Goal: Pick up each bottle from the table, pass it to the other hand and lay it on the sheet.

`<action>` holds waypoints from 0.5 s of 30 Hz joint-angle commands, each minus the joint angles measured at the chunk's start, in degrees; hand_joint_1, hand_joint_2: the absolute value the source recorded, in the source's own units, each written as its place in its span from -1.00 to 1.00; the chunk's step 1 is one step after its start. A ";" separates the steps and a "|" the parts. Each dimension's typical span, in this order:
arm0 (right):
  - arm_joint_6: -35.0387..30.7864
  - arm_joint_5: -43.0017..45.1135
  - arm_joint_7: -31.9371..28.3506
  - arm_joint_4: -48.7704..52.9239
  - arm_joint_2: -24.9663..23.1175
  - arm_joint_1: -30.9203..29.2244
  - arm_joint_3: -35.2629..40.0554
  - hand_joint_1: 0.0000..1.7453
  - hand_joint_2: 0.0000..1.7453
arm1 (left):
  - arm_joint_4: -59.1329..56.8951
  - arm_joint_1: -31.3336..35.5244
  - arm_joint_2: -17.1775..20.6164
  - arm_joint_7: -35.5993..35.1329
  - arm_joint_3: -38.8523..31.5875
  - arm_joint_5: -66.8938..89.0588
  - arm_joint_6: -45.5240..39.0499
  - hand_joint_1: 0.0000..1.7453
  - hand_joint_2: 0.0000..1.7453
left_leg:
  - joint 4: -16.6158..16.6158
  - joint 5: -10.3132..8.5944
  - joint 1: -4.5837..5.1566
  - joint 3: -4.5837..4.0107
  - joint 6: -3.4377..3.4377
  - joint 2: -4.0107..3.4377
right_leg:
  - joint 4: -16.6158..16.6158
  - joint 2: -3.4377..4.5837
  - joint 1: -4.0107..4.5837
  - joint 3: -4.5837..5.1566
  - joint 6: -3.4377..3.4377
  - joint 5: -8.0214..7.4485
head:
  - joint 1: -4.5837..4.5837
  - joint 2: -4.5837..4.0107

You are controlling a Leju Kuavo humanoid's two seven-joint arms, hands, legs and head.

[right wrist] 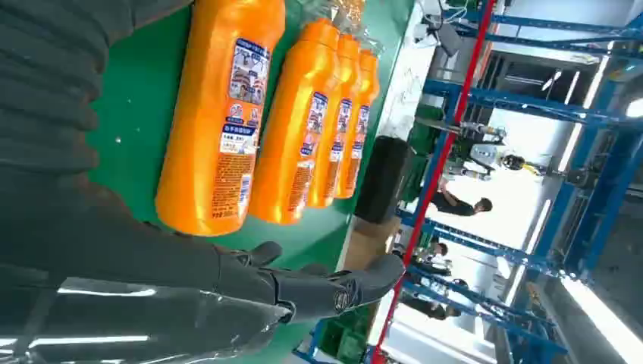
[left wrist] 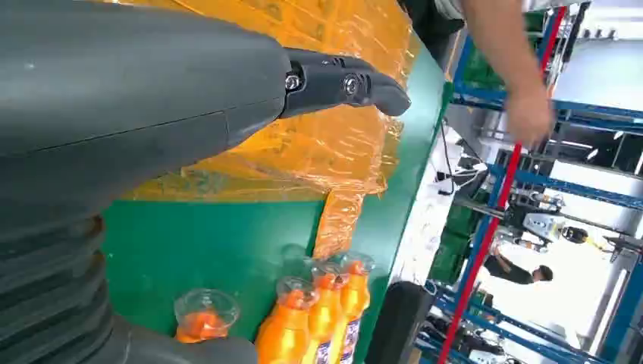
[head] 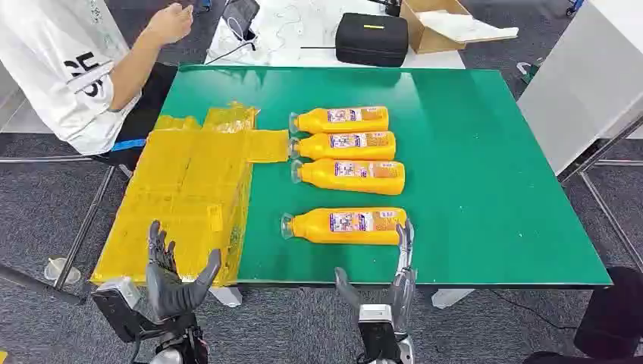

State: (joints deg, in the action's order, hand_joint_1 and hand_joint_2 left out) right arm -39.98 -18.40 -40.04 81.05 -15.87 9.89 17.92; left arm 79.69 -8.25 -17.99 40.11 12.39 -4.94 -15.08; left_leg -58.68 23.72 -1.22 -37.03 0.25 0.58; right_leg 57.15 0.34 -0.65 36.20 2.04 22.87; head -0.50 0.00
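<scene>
Four orange bottles lie on their sides on the green worktop [head: 493,189]. The nearest bottle [head: 347,225] lies apart from the other three [head: 345,144], just beyond the right robot hand [head: 379,284], whose released fingers reach its base. The yellow sheet [head: 182,197] lies left, under the empty, spread left robot hand [head: 176,277].

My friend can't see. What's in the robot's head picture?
Four orange plastic bottles lie on their sides on a green table, beside a crinkly yellow plastic sheet. The left hand and right hand, both empty, wait at the near edge.
</scene>
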 commanded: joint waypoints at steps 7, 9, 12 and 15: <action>-0.02 -0.94 0.04 -0.27 0.59 -1.48 -1.91 -1.00 1.00 | -4.11 3.57 1.57 -0.11 0.67 0.27 -0.84 -1.00 1.00 | 0.07 0.06 0.03 0.25 -0.06 -0.03 | -0.06 -0.04 0.00 -0.24 -0.06 0.06 | 0.00 0.00; -0.02 -0.84 0.04 -0.31 0.74 -1.86 -2.06 -1.00 1.00 | -4.34 3.80 1.60 -0.11 0.63 0.38 -0.75 -1.00 1.00 | 0.10 0.06 0.04 0.33 -0.08 -0.01 | -0.08 -0.07 -0.01 -0.33 -0.07 0.07 | 0.00 0.00; -0.02 -0.04 0.04 -1.49 1.82 -3.56 -2.05 -1.00 1.00 | -4.29 4.33 1.58 -0.11 0.56 0.87 -0.39 -1.00 1.00 | 0.09 0.05 0.05 0.28 -0.08 -0.01 | -0.07 -0.06 -0.01 -0.28 -0.06 0.06 | 0.00 0.00; 0.15 -1.15 0.82 -3.29 3.78 -6.57 -2.14 -1.00 1.00 | -4.64 5.15 1.52 -0.11 0.46 0.99 0.61 -1.00 1.00 | 0.13 0.08 0.06 0.48 -0.13 -0.14 | -0.15 0.03 -0.01 -0.47 -0.08 0.05 | 0.00 0.00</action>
State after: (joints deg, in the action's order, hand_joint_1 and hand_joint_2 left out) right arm -39.98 -19.21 -40.04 81.44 -15.85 9.10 17.07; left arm 78.77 -6.39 -17.99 40.11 12.50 -4.48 -15.67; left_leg -58.68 23.71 -1.22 -37.03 0.25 0.57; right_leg 57.15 0.34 -0.65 36.20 2.04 22.86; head -0.50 0.00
